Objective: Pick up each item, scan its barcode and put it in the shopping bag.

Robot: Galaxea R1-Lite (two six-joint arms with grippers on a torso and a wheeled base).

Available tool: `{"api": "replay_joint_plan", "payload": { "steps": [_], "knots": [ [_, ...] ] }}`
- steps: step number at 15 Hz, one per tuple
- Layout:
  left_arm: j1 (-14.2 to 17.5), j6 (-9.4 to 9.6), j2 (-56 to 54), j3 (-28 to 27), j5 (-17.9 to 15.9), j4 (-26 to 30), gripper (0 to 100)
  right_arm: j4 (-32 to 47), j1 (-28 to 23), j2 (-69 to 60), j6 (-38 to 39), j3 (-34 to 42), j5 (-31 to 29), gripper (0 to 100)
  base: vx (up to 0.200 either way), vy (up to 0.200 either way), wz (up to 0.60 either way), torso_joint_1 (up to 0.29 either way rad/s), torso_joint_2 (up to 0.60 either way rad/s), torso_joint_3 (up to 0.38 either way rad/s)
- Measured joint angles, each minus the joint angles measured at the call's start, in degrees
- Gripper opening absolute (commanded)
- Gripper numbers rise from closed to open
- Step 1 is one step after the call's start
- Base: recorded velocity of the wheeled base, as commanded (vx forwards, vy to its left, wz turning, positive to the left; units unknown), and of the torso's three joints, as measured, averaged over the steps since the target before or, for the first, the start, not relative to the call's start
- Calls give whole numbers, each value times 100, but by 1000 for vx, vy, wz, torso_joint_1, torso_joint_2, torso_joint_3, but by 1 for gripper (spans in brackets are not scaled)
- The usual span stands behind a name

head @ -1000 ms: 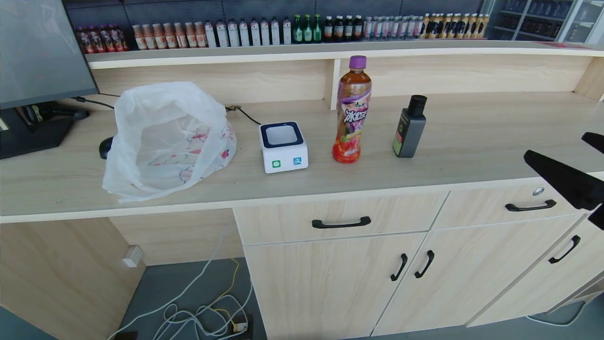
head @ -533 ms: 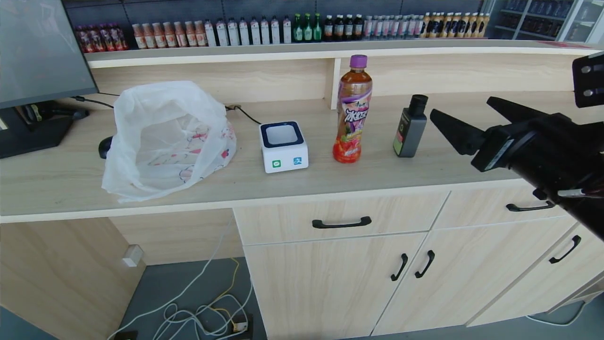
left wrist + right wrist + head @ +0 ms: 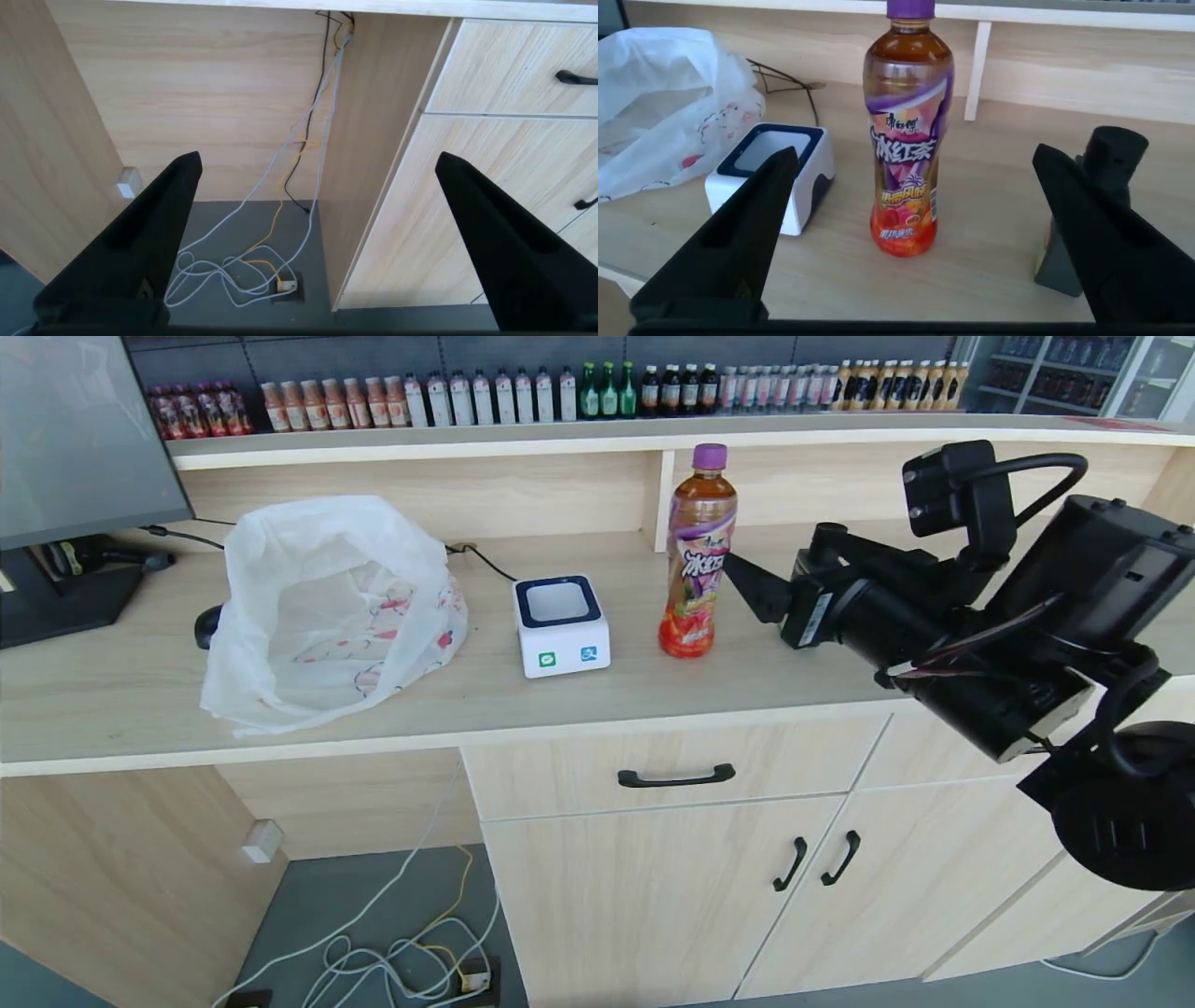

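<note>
1. Shopping bag (image 3: 327, 607) sits closest to the front edge of the surface (image 3: 112, 700), on the left, white, with its mouth gaping. The left claw (image 3: 318, 159) is lower down, spread wide, facing the floor cables (image 3: 234, 271).
2. The scanner (image 3: 560, 625) is just right of the bag.
3. The tea bottle (image 3: 696, 555) stands upright right of the scanner. The right claw (image 3: 773, 546) is spread wide and pointed at it, not touching.
4. The dark bottle (image 3: 1120, 149) is upright, further right, partly behind a claw finger.
5. The drinks shelf (image 3: 597, 392) runs along the back.

tea bottle (image 3: 697, 555): amber, purple cap, purple-red label. scanner (image 3: 561, 627): white, navy top frame. shopping bag (image 3: 327, 607): translucent white, red print.
</note>
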Motion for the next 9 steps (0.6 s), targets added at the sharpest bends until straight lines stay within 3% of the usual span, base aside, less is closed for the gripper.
{"api": "replay_joint_plan", "payload": {
  "steps": [4, 9],
  "knots": [
    [0, -2, 0, 0, 0, 0, 100, -13, 375, 703, 77, -802, -496, 100, 0, 0, 0, 0, 0, 0],
    [0, 0, 0, 0, 0, 0, 100, 41, 408, 1093, 263, -1065, -717, 100, 0, 0, 0, 0, 0, 0]
  ]
}}
